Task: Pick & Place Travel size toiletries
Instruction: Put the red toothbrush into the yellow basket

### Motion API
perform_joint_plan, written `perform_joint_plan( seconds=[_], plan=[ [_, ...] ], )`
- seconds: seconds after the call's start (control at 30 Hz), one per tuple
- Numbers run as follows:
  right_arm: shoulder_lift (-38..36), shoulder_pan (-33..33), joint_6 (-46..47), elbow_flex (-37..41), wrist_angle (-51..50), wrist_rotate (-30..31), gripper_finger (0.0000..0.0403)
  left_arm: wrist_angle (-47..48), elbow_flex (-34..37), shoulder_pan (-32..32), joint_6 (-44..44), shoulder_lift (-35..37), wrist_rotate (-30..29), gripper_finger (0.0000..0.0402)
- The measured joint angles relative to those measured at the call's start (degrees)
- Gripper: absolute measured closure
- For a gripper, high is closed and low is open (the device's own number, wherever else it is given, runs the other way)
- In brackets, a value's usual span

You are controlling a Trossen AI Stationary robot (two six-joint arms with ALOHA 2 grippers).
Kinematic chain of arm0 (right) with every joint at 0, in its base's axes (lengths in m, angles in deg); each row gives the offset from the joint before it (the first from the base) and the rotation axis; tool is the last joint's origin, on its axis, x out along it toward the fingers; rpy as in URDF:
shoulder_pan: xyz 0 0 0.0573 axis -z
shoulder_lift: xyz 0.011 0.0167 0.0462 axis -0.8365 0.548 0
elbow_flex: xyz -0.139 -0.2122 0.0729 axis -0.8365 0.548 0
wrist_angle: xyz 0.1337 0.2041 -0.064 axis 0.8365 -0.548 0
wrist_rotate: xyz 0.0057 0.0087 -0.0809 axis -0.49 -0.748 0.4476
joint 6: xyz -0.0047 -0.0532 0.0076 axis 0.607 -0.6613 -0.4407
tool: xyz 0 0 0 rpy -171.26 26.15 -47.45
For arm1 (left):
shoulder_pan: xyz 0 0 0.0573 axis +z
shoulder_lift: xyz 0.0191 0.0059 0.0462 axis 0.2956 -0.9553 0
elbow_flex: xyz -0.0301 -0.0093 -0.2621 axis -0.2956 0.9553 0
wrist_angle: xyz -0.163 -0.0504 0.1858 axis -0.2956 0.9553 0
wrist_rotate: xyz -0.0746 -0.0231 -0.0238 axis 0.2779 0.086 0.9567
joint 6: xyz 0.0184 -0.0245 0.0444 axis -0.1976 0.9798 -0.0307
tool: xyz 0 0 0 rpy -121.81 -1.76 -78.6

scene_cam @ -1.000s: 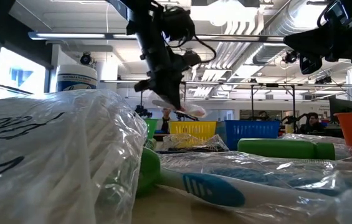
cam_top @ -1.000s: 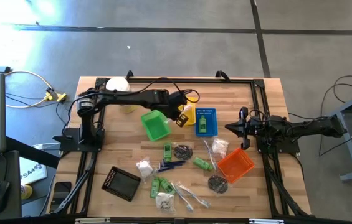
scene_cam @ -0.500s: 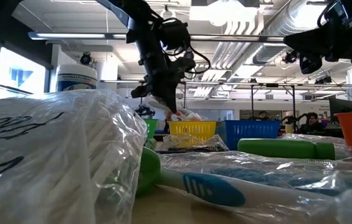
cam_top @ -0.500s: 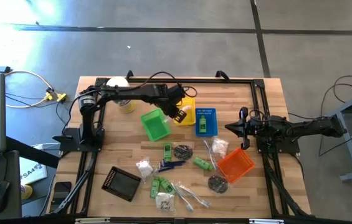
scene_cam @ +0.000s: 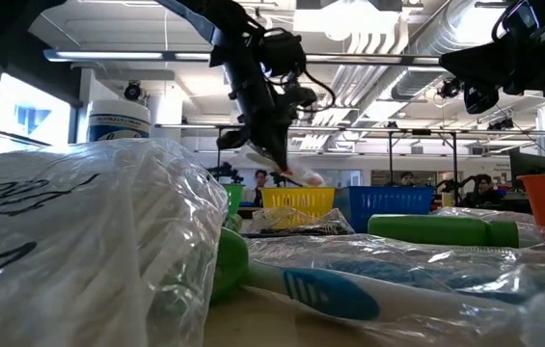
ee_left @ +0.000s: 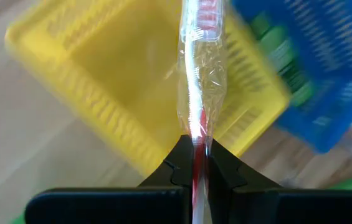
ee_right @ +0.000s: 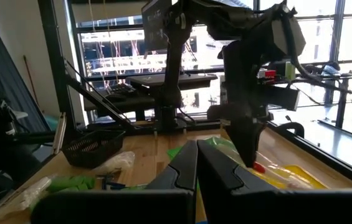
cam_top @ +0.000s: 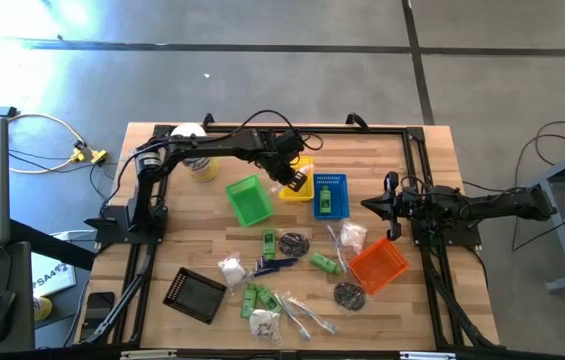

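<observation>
My left gripper [cam_top: 292, 180] hangs over the yellow basket [cam_top: 305, 166] and is shut on a clear-wrapped toothbrush with a red stripe [ee_left: 198, 68]. The low view shows that toothbrush [scene_cam: 296, 176] above the basket [scene_cam: 296, 200]. My right gripper [cam_top: 370, 206] waits shut at the table's right, its fingers [ee_right: 195, 168] holding nothing. More travel size toiletries lie on the near half of the table: green bottles [cam_top: 324, 263], dark round pieces [cam_top: 293, 243], white packets [cam_top: 232, 268] and wrapped toothbrushes [cam_top: 302, 315]. My left gripper pinches the wrapped toothbrush's handle [ee_left: 197, 138] between its two fingertips, wrapper and all. The fingers slant steeply down from above and the brush runs on along them, beyond the tips. It is lifted clear, its head end [ee_left: 204, 15] lowest, over the yellow basket.
A blue basket [cam_top: 330, 195] with green items stands right of the yellow one, a green basket [cam_top: 249, 201] left of it. An orange basket [cam_top: 377, 265] lies near my right gripper, a black tray [cam_top: 194, 293] at the near left, a white jar [cam_top: 190, 135] at the far left.
My left gripper has moved the toothbrush only slightly, at the yellow basket, turning a little on the way. It has stayed shut on the brush.
</observation>
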State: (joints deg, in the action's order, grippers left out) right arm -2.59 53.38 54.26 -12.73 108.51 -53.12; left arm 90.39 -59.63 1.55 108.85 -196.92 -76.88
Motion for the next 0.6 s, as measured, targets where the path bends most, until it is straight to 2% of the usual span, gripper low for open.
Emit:
perform_joint_plan(
  seconds=[0.17, 0.43, 0.6],
  plan=[
    [0.0, 0.0, 0.0, 0.0, 0.0, 0.0, 0.0400, 4.9, -3.4, 0.0, -0.4, -4.3, -1.0, 0.0393],
    [0.0, 0.0, 0.0, 0.0, -0.1, 0.0, 0.0400, 3.0, -3.7, 0.0, 0.3, -5.6, -1.6, 0.0393],
    [0.0, 0.0, 0.0, 0.0, 0.0, 0.0, 0.0400, 2.2, -3.7, 0.0, -0.9, -5.6, -1.7, 0.0360]
  ],
)
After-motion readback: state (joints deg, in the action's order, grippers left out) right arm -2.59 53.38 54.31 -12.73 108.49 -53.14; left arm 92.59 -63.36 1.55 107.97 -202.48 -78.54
